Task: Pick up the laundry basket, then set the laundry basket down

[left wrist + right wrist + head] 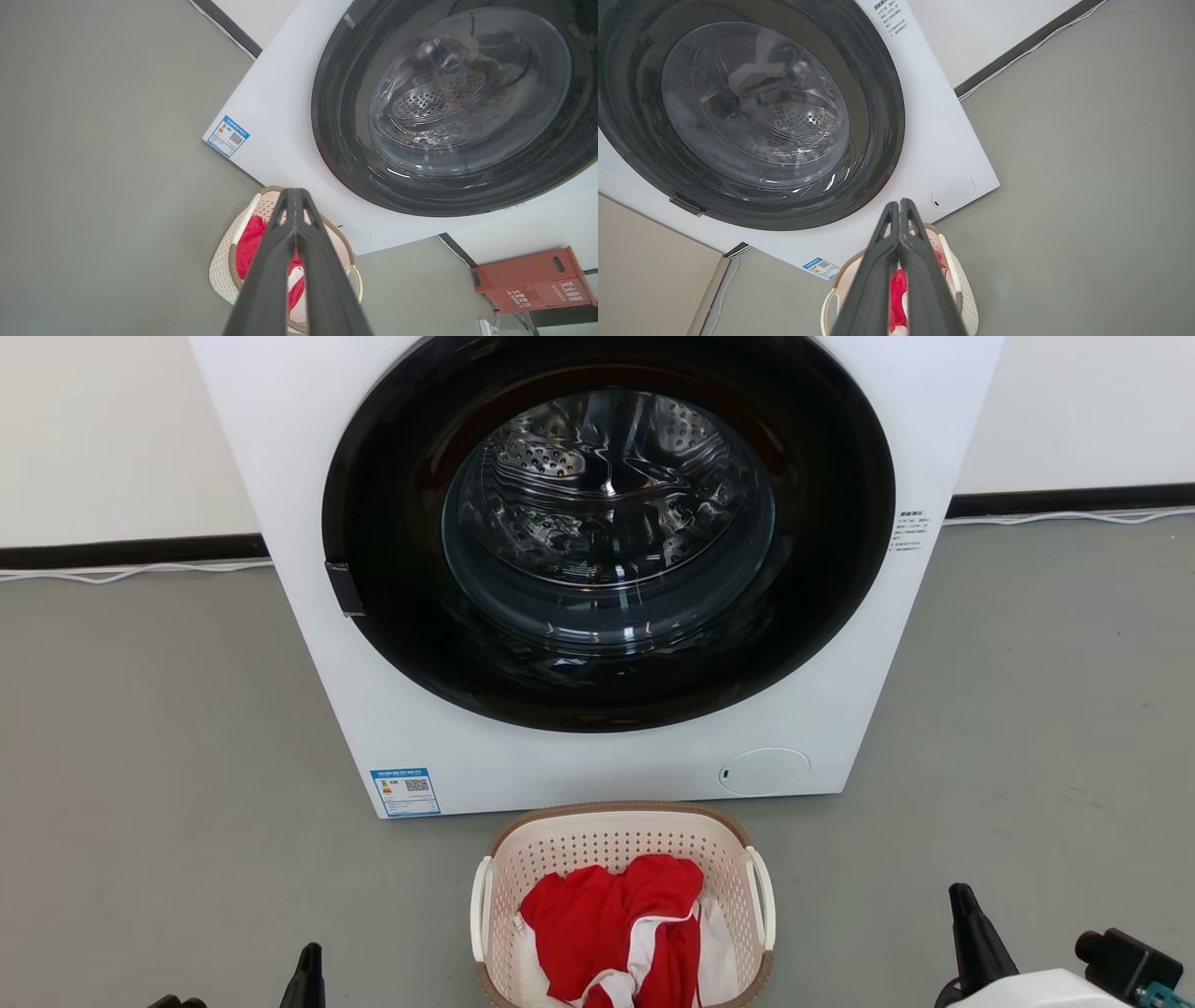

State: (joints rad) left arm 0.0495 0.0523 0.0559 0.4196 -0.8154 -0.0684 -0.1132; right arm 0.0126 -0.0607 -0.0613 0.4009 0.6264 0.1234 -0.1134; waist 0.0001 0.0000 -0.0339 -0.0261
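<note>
The laundry basket (607,845) stands upright on the floor (140,756), just before the washer (579,775), red cloth (607,915) inside. My left hand (310,957) and right hand (962,901) hang low on either side, apparently clear of it, both pressed shut on nothing. This fits a lift to come or a finished set-down; either way it wants level handling by both loop handles (480,910).

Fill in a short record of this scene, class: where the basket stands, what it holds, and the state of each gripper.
basket: laundry basket on the grey floor, just in front of the washer
contents: red and white clothing
left gripper: shut, empty, clear of the basket
right gripper: shut, empty, clear of the basket
task stage: basket not yet picked up
</note>
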